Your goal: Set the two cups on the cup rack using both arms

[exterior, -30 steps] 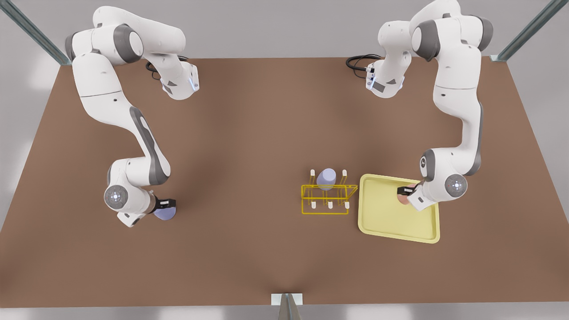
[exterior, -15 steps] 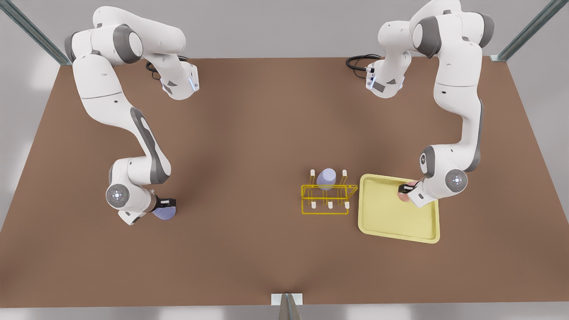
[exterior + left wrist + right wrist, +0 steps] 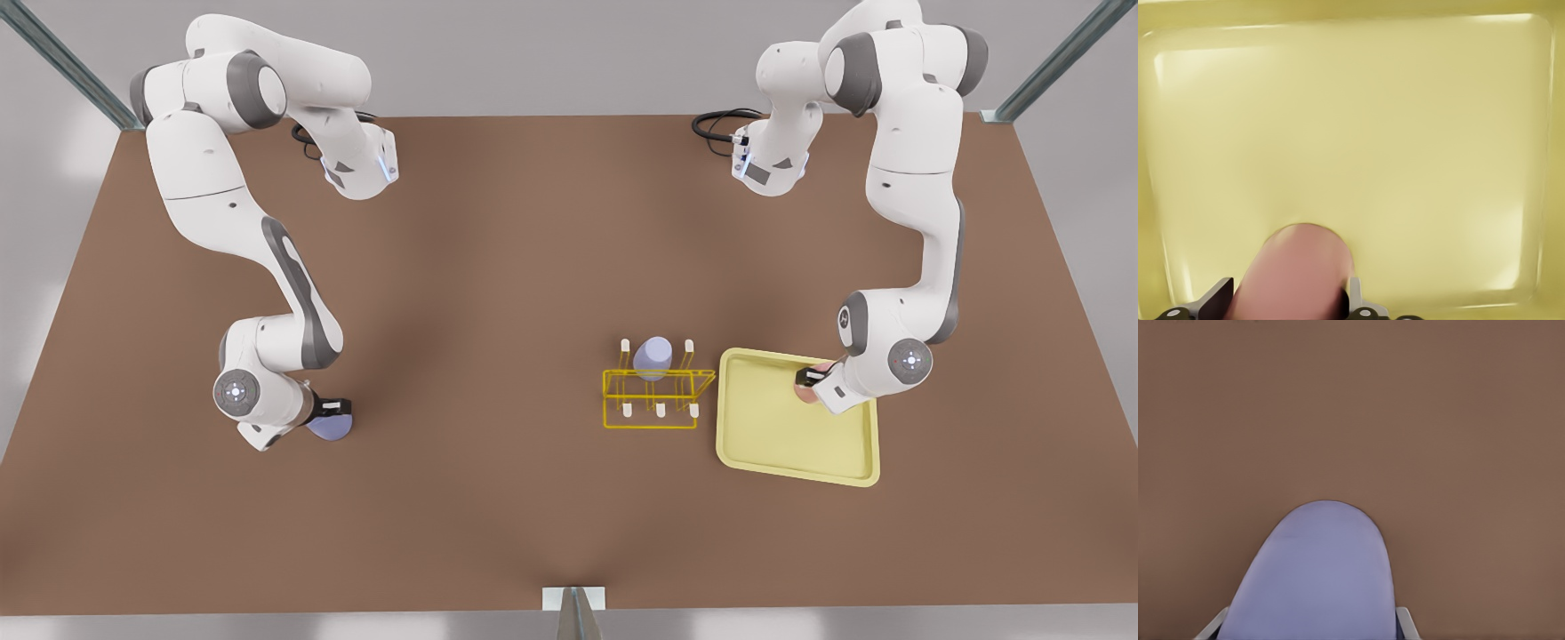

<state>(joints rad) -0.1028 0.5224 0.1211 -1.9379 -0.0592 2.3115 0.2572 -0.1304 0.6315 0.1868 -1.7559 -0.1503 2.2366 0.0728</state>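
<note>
Cups and rack: two tumblers wait to go on the cup rack (image 3: 656,396), which stands on the worktop (image 3: 498,293) toward its near edge, in the half at the front view's right; a third lavender cup (image 3: 653,356) already sits over a peg on the rack's far row.
Tray: pale-yellow tray (image 3: 782,436) lies just beside the rack, nearer the worktop edge at the front view's right, and carries the pink cup.
Left gripper (image 3: 1288,303): over the tray's far corner on the side away from the rack; jaws clamped on the pink cup (image 3: 1298,273), one pad on each side of its wall.
Right gripper (image 3: 1308,623): toward the worktop edge at the front view's left, well apart from the rack; jaws closed around the lavender-blue cup (image 3: 1315,573), cup body between the two pads.
Stage, as a judgement: both cups look gripped but not yet carried; whether either has left its surface I cannot tell.
Risk, tray rim: a low carry of the pink cup toward the rack could catch the raised rim and twist the cup in the jaws.
Risk, rack: thin wire looks light; a cup brought down off-centre on a peg could push or tip it, or knock the seated cup.
Risk, arms: both arms converging on one small rack could crowd each other, so going one at a time seems safer.
</note>
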